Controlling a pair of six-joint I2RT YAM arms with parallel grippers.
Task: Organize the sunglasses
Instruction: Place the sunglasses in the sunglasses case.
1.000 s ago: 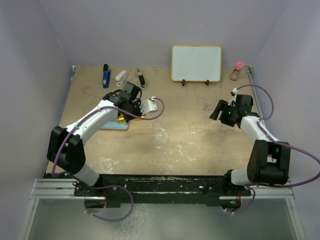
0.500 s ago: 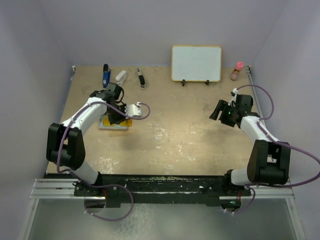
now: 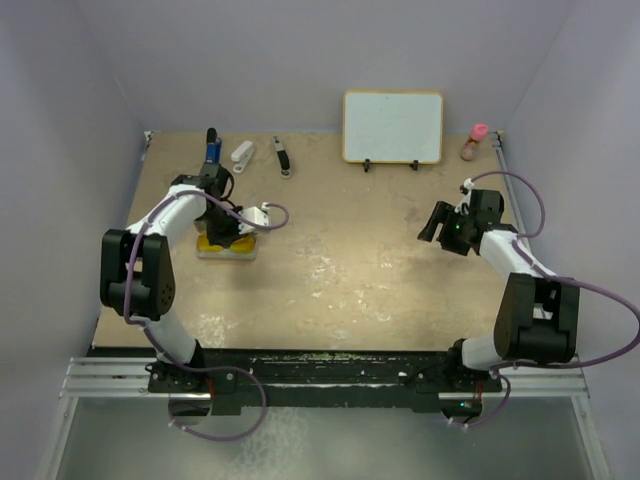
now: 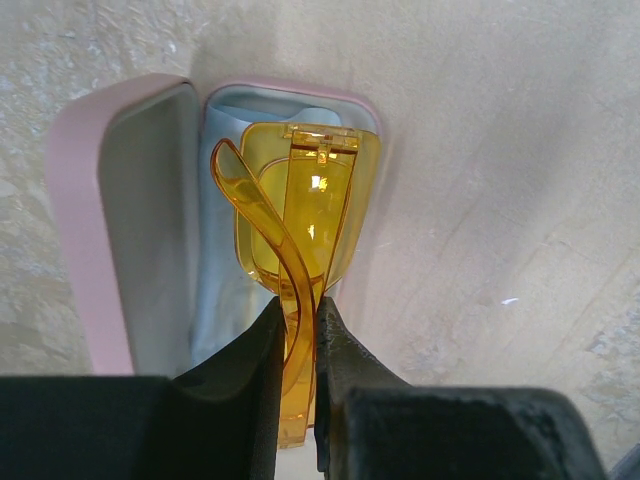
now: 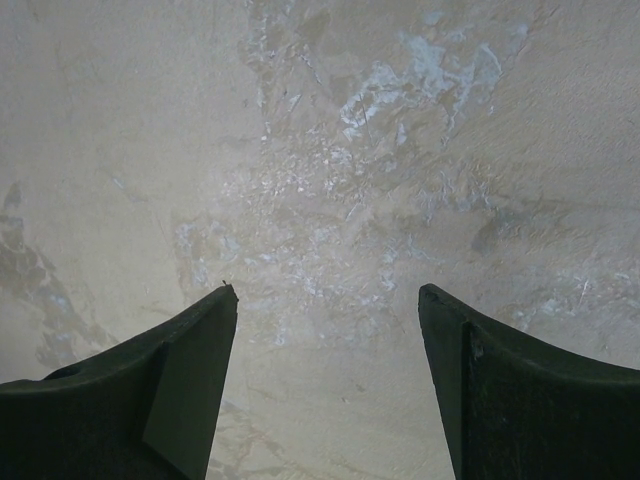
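Risk: left claw (image 4: 298, 312), clamped on sunglasses (image 4: 318, 215) temple over open pink case (image 4: 80, 220), may release skewed; frame snags rim; right claw (image 5: 328, 320) apart.

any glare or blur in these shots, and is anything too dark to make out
Left wrist: the sunglasses are sharp, with a small bright glint on the lens; the left gripper pinching them is nearly black, no detail. Right wrist: the right gripper is a dark silhouette against the evenly lit table. Top external: soft even light, faint shadows, no glare.
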